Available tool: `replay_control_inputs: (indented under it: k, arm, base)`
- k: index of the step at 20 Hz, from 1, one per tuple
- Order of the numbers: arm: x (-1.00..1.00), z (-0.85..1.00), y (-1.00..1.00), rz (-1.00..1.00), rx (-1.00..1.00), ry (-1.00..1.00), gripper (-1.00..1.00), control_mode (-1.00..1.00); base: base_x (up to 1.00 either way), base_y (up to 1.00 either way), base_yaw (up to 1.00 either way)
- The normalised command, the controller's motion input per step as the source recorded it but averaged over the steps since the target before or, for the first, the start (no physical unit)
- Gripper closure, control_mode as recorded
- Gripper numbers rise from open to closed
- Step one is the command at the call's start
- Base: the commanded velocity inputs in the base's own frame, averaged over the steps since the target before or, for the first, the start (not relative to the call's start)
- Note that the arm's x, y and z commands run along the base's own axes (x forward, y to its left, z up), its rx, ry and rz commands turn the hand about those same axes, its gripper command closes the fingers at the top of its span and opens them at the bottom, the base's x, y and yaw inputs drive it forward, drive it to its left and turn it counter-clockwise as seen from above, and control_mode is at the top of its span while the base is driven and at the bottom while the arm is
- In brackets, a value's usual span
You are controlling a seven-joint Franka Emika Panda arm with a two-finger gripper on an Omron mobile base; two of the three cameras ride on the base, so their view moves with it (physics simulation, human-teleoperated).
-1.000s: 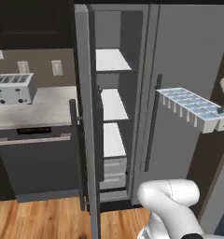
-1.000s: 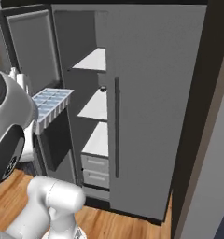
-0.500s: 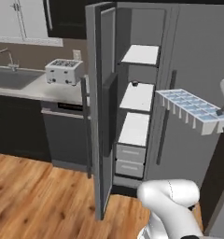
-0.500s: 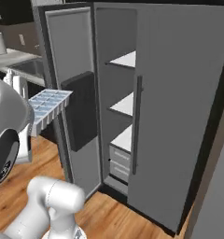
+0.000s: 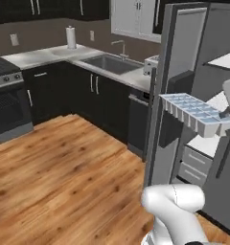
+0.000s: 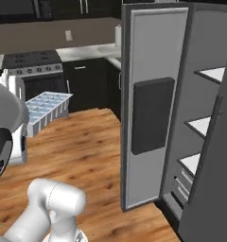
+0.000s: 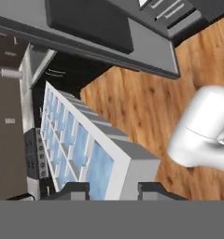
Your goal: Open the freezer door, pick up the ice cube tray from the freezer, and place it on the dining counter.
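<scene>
Fingers [image 7: 74,190] of the gripper [image 7: 115,190] are closed narrowly on one end of the ice cube tray [image 7: 81,144], holding it level in the air above the wood floor [image 5: 64,172]. Left of it stand the stove [image 5: 9,103] and sink [image 5: 112,62]; right of it the freezer door [image 6: 153,101] stands swung wide, the freezer [image 6: 205,137] shelves showing.

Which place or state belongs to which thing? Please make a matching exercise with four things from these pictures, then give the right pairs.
Things:
1. ice cube tray
2. freezer door
3. paper towel roll
4. sink

Place or state:
A. swung open
B. set into the grey countertop
C. held in the gripper, off the floor
D. upright on the counter by the wall

Pairs: 1-C, 2-A, 3-D, 4-B
</scene>
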Motion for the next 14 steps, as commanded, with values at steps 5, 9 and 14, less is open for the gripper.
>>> replay_control_inputs:
  k: [5,9,14]
  arm:
    - [0.00,0.00,0.00,0.00,0.00,0.00,1.00,1.00]
    - [0.00,0.00,0.00,0.00,0.00,0.00,1.00,1.00]
    - [0.00,0.00,0.00,0.00,0.00,0.00,1.00,1.00]
  base:
    - [-0.48,-0.11,1.00]
    - [-0.40,-0.01,1.00]
    - [-0.24,-0.03,1.00]
